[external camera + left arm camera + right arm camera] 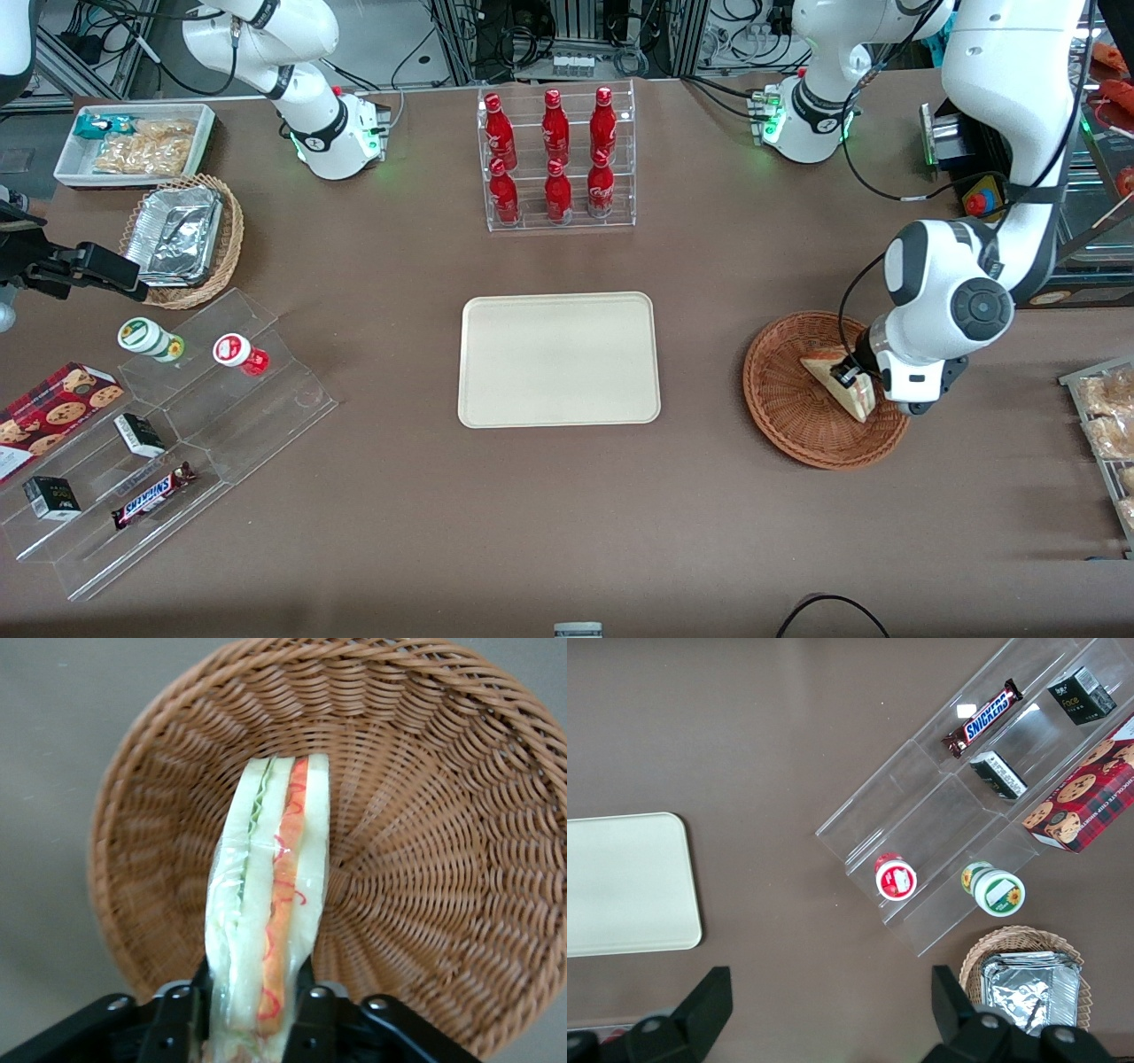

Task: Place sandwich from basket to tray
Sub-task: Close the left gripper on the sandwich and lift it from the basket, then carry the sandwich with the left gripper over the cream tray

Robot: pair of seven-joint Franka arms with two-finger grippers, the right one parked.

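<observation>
- The tray lies flat mid-table, nothing on it, well apart from my load.
- The wicker basket sits toward my working end; the sandwich is over it, and I cannot tell whether it has lifted off the weave.
- My gripper pinches the plastic-wrapped sandwich across its bread faces at the wide end, filling edge showing.
- I judge it light, soft and easily squashed, the film slippery: a gentle squeeze on the bread sides, not the tip.
</observation>
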